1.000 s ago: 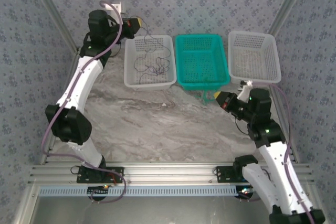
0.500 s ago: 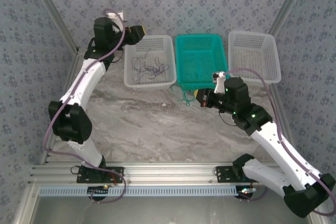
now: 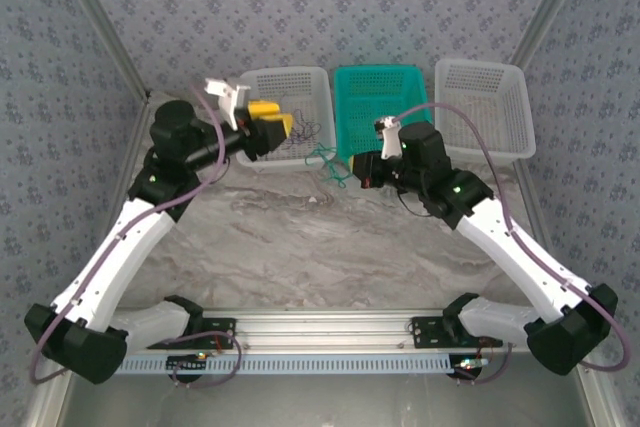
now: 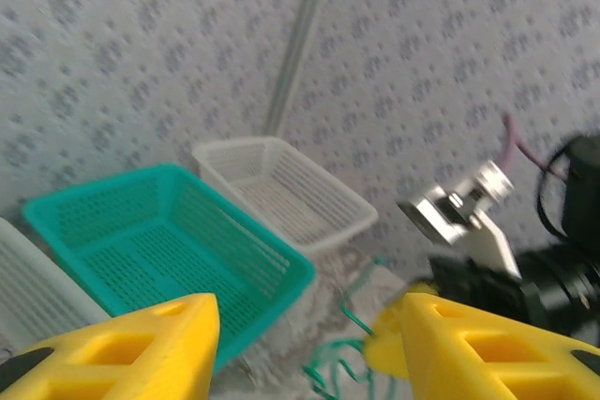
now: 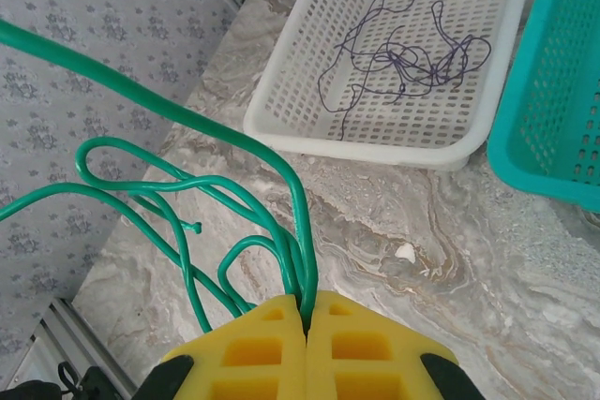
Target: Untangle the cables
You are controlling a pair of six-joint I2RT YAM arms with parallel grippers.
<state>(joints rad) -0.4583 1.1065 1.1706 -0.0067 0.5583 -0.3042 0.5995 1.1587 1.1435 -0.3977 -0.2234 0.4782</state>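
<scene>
Your right jaws clamp the green cable [image 5: 187,120] over open tabletop [image 3: 300,247] beside the white basket's [image 3: 286,72] corner; left jaws gape, arm outstretched.

Three slotted plastic baskets stand in a row on a grey-veined marble surface [image 3: 300,237]. The left white basket [image 3: 290,72] sits beneath the left gripper [image 3: 283,132]. A teal basket [image 3: 384,70] stands just beside it, directly beyond the right gripper [image 3: 353,171]. The right white basket [image 3: 480,65] lies farther off to that gripper's right. A tiny white fleck [image 3: 317,199] rests on the surface near the right gripper's tip. Floral-patterned grey walls [image 3: 340,7] enclose the space, and a ribbed aluminium rail [image 3: 330,322] runs along the near edge, well behind both grippers.
</scene>
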